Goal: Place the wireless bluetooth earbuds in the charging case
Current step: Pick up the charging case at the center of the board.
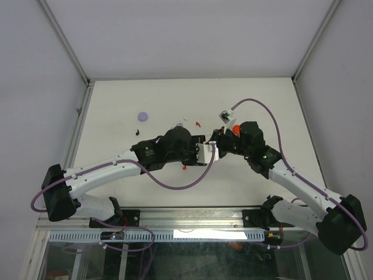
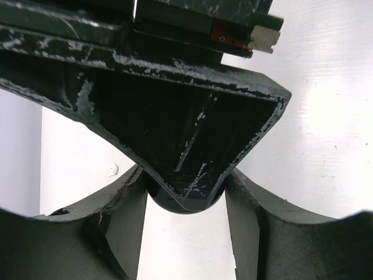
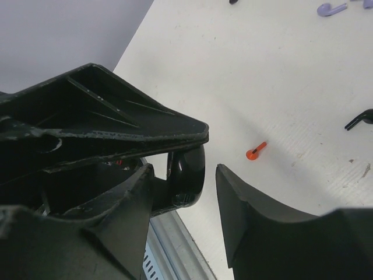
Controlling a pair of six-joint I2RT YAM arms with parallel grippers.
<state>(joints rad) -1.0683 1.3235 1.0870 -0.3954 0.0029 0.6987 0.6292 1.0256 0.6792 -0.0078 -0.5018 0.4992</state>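
A glossy black round charging case [image 3: 187, 175] hangs above the table between both grippers. My left gripper [image 2: 185, 195] is shut on it, and its curved rim [image 2: 175, 207] shows between the two pads. My right gripper [image 3: 183, 175] stands open around the same case: the case rests against one finger [image 3: 125, 216], with a gap to the other. In the top view the two grippers meet near the table's middle [image 1: 211, 150]. On the table lie a red earbud [image 3: 255, 151], a lavender earbud [image 3: 331, 9], a black earbud [image 3: 361, 118] and a white earbud [image 2: 112, 170].
A lavender round case [image 1: 143, 116] sits at the back left with a black earbud [image 1: 137, 132] beside it. An orange-red case [image 1: 235, 128] lies just behind the right wrist. The metal rail [image 3: 175, 251] of the table's near edge runs below the grippers.
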